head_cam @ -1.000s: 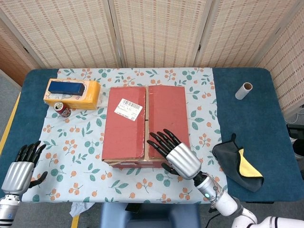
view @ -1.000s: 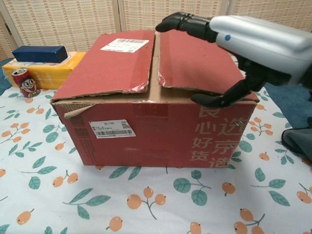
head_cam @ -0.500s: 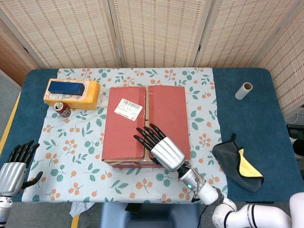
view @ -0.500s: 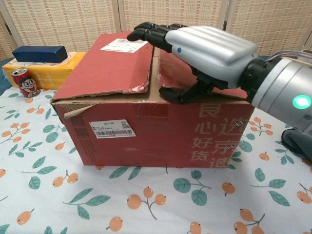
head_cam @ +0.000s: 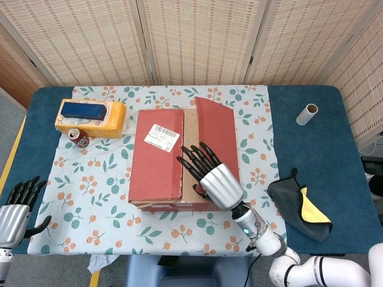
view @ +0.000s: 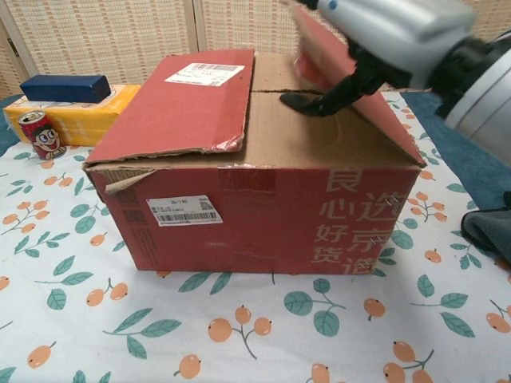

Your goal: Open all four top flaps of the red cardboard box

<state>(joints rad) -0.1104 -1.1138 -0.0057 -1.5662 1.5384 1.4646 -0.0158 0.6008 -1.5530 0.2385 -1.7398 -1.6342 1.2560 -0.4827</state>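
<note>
Red box (head_cam: pixel 158 161) at table centre. My right hand (head_cam: pixel 209 173) over its near edge, pushes right flap (head_cam: pixel 215 128), tilted up. Left flap (view: pixel 180 104) flat. My left hand (head_cam: pixel 17 206) off box, fingers apart, empty.

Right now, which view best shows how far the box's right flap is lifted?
Chest view: the right flap tilts up, the right robot hand pushing it. Head view shows the flap from above, its tilt hard to judge.
</note>
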